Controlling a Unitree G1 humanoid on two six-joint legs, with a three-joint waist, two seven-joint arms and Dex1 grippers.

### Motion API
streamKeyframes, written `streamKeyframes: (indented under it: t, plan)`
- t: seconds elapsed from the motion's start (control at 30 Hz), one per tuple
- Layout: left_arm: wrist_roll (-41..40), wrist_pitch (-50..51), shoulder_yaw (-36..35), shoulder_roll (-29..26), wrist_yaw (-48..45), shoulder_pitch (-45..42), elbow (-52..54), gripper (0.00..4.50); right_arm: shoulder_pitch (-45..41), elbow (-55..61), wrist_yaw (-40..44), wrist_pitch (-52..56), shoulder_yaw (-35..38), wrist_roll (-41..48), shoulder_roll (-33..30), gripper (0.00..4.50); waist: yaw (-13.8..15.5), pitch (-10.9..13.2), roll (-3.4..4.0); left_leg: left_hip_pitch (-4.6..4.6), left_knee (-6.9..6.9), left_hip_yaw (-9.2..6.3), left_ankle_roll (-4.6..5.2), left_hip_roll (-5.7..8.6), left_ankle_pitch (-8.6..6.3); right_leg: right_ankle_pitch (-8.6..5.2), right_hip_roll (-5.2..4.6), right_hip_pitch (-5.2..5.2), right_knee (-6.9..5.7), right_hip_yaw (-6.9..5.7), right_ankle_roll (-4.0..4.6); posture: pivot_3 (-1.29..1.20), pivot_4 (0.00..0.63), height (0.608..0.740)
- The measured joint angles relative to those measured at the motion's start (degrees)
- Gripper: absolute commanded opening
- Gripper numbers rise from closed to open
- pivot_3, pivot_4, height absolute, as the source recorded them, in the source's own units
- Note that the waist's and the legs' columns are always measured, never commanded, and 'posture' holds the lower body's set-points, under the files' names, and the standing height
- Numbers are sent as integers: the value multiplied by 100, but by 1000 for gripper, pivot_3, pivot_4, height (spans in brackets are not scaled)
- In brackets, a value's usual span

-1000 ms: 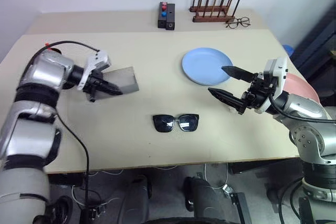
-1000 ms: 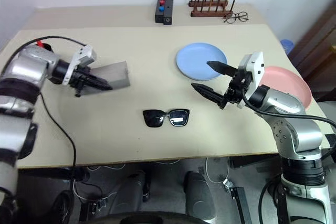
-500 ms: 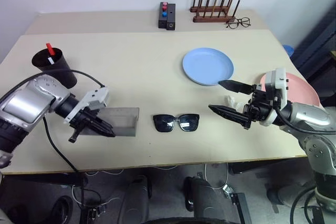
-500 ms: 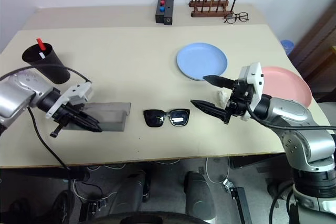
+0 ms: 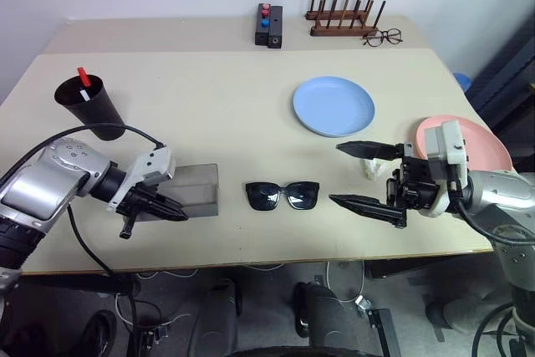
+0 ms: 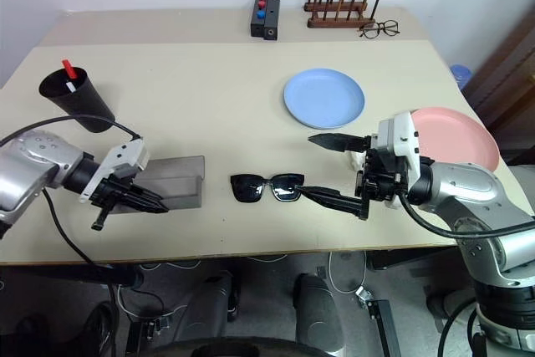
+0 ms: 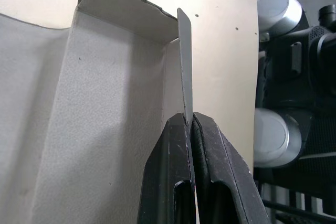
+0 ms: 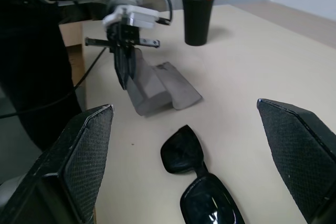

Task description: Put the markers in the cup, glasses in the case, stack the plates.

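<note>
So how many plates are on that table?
2. The blue plate lies toward the table's far right. The pink plate sits at the right edge, partly behind the right gripper's arm.

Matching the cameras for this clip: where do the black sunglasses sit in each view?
Left eye: sunglasses near the front edge, middle.
Right eye: likewise.
Left wrist: only a dark sliver at the top edge.
Right wrist: low in the picture, middle.
Shared landmark: the grey case, which the left end effector grips.
</note>
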State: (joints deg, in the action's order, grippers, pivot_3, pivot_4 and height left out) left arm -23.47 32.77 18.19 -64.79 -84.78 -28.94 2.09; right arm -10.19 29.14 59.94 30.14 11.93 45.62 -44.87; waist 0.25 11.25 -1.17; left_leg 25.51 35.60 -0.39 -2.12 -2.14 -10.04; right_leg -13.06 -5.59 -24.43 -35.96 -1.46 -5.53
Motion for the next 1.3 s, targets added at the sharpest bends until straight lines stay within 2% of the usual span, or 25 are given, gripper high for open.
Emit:
streamKeyframes:
  t: [0.07, 0.17, 0.37, 0.4, 0.43, 0.53, 0.73, 0.83, 1.0, 1.13, 1.3]
  plan:
    - [34, -115, -105, 47, -4, 89, -20, 52, -7, 0, 20, -63, -43, -45, 0, 4500, 6, 0, 0, 0, 0, 0, 0, 0, 0, 0, 0, 0, 0, 0, 0, 0, 150, 740]
    - [37, -105, -155, 52, -48, 176, -21, 887, -43, 0, 42, -82, -112, -56, 0, 4500, 19, 0, 0, 0, 0, 0, 0, 0, 0, 0, 0, -1, 0, 0, 1, 0, 150, 740]
    - [30, 25, -241, 108, -197, 140, -27, 3850, -134, -2, 56, -84, -153, -57, 0, 4500, 53, 0, 0, 2, 0, 0, -1, 0, 0, 0, -1, 0, 3, 0, 1, 0, 150, 740]
    - [26, 59, -253, 123, -237, 100, -34, 4269, -153, -3, 55, -84, -153, -57, 0, 4500, 53, 0, 0, 2, 0, 0, -1, 0, 0, 1, 0, 0, 5, 0, 1, 0, 150, 740]
    - [21, 79, -259, 136, -310, 19, -60, 4461, -168, -6, 52, -84, -154, -58, 0, 4500, 52, 0, 0, 3, 0, 0, -1, 0, 0, 1, 0, 0, 5, 0, 1, 0, 150, 740]
    - [-3, 120, -345, 303, -512, -531, -270, 4461, -226, -48, 32, -84, -174, -102, 1, 4500, 63, 0, 0, 3, 3, 0, 0, 1, 0, 1, 0, 1, 4, -2, 1, 0, 150, 740]
    - [-122, 693, -326, 1364, -526, -1914, -775, 4461, -373, -346, 0, -176, -210, -280, 1, 4500, 52, 0, -1, 8, 12, 0, 3, 5, 1, 1, 0, 6, 1, -1, -1, 0, 150, 740]
    - [-20, 786, 30, 2194, -532, -2483, -1102, 4461, -325, -423, -7, -236, -186, -384, -2, 4500, 66, -1, 0, 8, 22, -1, 6, 9, 0, 0, 1, 9, -5, 0, -4, 0, 150, 740]
    - [641, 248, 769, 3236, -596, -3080, -2179, 4461, 246, -588, 5, -468, 116, -732, -236, 4500, 53, 2, -3, 14, 33, -3, 10, 8, -2, 1, 1, 8, -10, -2, -4, 0, 150, 740]
    - [1010, -424, 1096, 3539, -691, -3541, -2627, 4461, 750, -483, -63, -495, 561, -802, -307, 4500, 46, -2, 3, 15, 35, -3, 18, 8, -7, 0, 1, 7, -9, 0, -4, 0, 150, 740]
    - [1182, -1060, 1581, 3690, -747, -3586, -3230, 4461, 1248, -156, -303, -464, 953, -821, -309, 4500, 39, -2, 5, 13, 39, -3, 23, 7, -10, 0, 1, 7, -11, 0, -4, 0, 150, 740]
